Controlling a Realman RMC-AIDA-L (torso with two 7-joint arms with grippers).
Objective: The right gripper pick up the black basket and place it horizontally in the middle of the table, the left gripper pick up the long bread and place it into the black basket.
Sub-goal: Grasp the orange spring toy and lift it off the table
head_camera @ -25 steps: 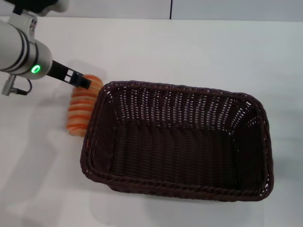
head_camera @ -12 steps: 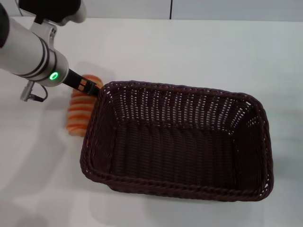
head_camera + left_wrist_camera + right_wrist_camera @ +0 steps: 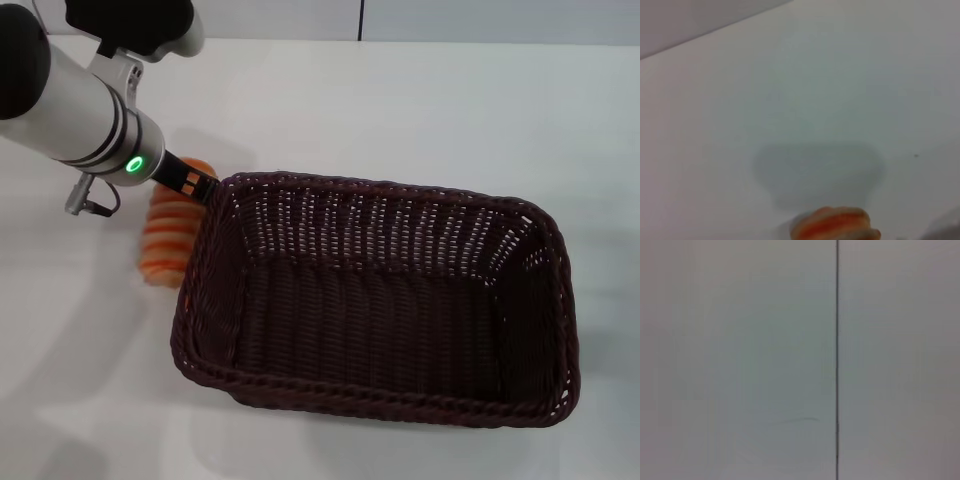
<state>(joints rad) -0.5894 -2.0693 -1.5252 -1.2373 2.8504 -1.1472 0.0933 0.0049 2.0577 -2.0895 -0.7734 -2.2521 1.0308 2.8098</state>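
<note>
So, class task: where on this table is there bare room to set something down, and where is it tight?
Free: the wide white table beyond the basket, and the strip along its left front. The basket's own floor is empty too. Crowded: the far left corner, where the bread lies against the basket's wall with the left end effector above it.

white table (image 3: 400,100), black basket (image 3: 380,300), long bread (image 3: 165,235) beside it

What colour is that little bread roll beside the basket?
The long bread has orange and cream stripes, clearest in the head view.
</note>
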